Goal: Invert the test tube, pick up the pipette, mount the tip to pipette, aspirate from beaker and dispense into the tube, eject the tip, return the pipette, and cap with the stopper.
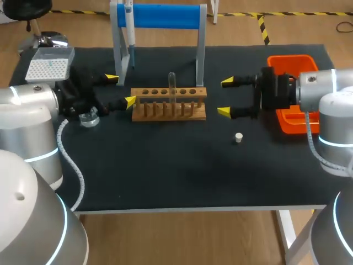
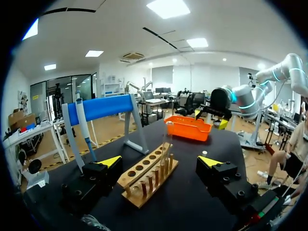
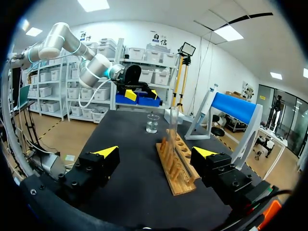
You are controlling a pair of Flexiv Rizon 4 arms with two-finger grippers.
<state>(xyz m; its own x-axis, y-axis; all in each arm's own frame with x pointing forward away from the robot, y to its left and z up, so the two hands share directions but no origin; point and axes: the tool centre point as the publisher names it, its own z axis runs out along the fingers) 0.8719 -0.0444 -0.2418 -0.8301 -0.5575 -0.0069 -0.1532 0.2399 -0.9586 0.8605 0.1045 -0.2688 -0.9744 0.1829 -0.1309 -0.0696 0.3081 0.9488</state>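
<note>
One test tube (image 1: pixel 172 85) stands in one wooden rack (image 1: pixel 165 112), long axis vertical; which end is up is unclear. One stopper (image 1: pixel 238 137) lies apart on the table. Left gripper (image 1: pixel 121 90) and right gripper (image 1: pixel 225 97) flank the rack ends, fingers spread wide on both.

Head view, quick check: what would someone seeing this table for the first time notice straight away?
The wooden rack sits at the centre, one clear test tube upright in it, flanked by the open left end effector and right end effector. Behind it stands the blue-barred stand with the pipette hanging; the orange bin sits at the right.
</note>
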